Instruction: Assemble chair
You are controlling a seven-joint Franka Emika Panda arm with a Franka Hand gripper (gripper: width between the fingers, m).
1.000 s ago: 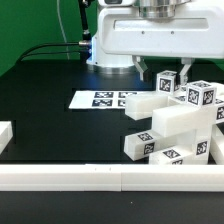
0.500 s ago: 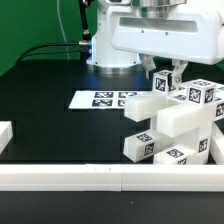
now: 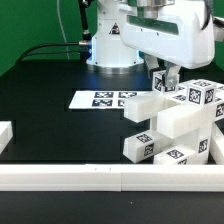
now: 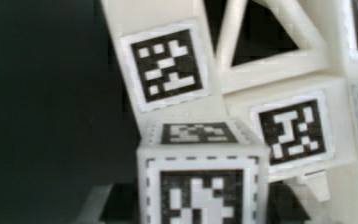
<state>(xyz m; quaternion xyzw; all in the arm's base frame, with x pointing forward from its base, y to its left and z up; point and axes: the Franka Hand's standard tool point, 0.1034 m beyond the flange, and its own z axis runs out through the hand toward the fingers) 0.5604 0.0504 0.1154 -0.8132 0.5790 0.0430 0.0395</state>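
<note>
The chair's white tagged pieces lie heaped at the exterior view's right: a long slab (image 3: 185,120), a lower block (image 3: 143,146) and tagged cubes (image 3: 200,97). My gripper (image 3: 165,78) hangs over the back of this heap, shut on a small white tagged block (image 3: 161,80). In the wrist view that block (image 4: 194,185) fills the space between my gripper (image 4: 197,203), with a dark finger (image 4: 119,203) against each side. Beyond it stand more tagged chair faces (image 4: 167,65) and an open frame part (image 4: 265,40).
The marker board (image 3: 103,99) lies flat on the black table to the left of the heap. A long white border rail (image 3: 100,178) runs along the front edge. A white piece (image 3: 5,133) sits at the far left. The robot's base (image 3: 108,50) stands behind.
The jaws have closed in on the small tagged block. The hand has since tilted.
</note>
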